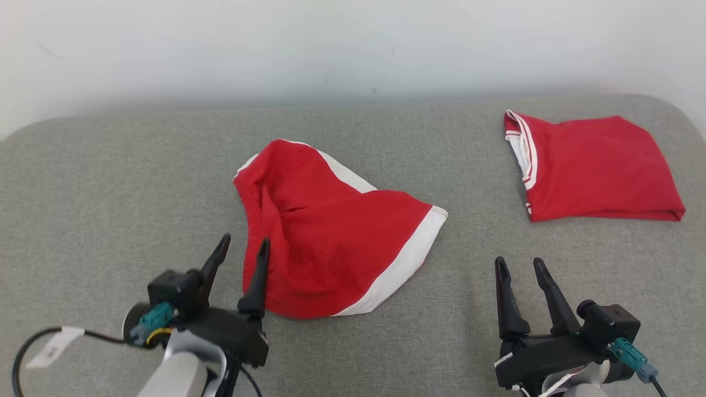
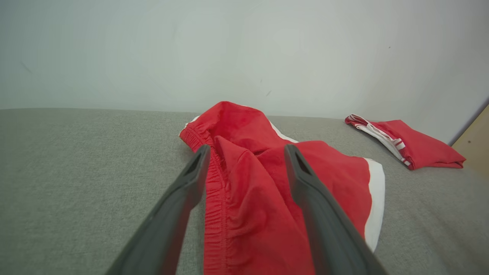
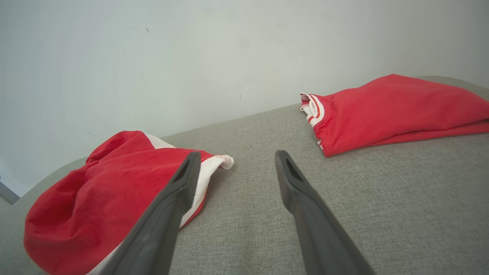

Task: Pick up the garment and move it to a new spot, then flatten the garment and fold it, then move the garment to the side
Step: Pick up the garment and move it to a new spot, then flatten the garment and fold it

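My left claw (image 1: 245, 240) is spread wide at the elastic waistband of the red shorts (image 1: 331, 237), which lie rumpled mid grey woven surface (image 1: 110, 193). Right claw (image 1: 518, 262) is spread too, holding nothing. To flatten, I'd pinch the waistband and white hem and pull outward. Thin, floppy fabric. 1 folded red garment (image 1: 595, 165) lies far right.

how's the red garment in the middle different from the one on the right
The middle garment lies loose and rumpled, bunched along one side; the right garment is folded into a flat, neat packet. The middle garment has a broad plain white band at its edge; the right garment has narrow red-and-white striped trim. Both are red with white and rest on the grey surface.
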